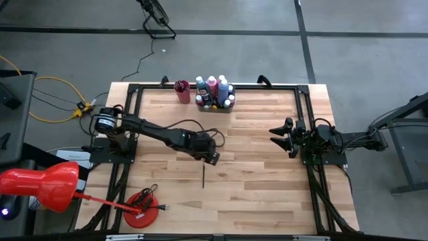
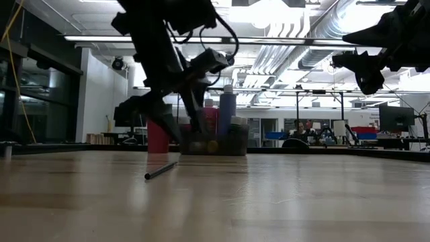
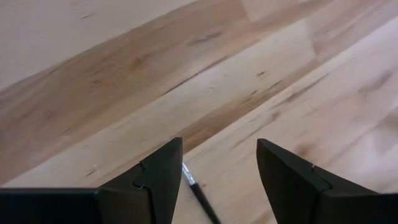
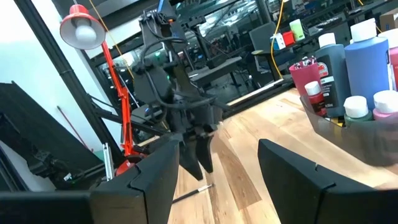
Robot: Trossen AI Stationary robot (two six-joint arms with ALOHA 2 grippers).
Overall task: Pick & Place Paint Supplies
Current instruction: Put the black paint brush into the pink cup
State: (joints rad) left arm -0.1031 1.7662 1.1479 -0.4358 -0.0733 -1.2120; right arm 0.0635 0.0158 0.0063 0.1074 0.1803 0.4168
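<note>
Wooden bench (image 1: 267, 194), seen from above w/ two dark arms. Far left, off the bench edge: red lamp (image 1: 40, 187), its red round base (image 1: 142, 209) sitting on the bench's near-left corner. Left end effector (image 1: 212, 159) hangs mid-bench, left of centre, fingers (image 3: 158, 177) apart w/ nothing between them; wrist cam shows bare wood in the gap and a brush (image 3: 200, 196) tip just beside one finger, not touching as far as can be told. Same brush (image 1: 203, 176) (image 2: 160, 171) lies flat on the bench just near-side of that end effector, alone, well apart from the rest of the supplies; low cam shows it lying on the wood under the arm. Back edge, centre: pink cup (image 1: 182, 91) w/ dark handles sticking up, then just to its right the tray (image 1: 215, 105) packed w/ upright bottles (image 1: 212, 86), pink, blue, white caps visible. Right wrist cam sees the cup (image 4: 306, 79) and a big blue bottle (image 4: 367, 62) beside it. Right end effector (image 1: 283, 137) waits above the bench's right side, raised, fingers (image 4: 286, 174) apart, empty.
</note>
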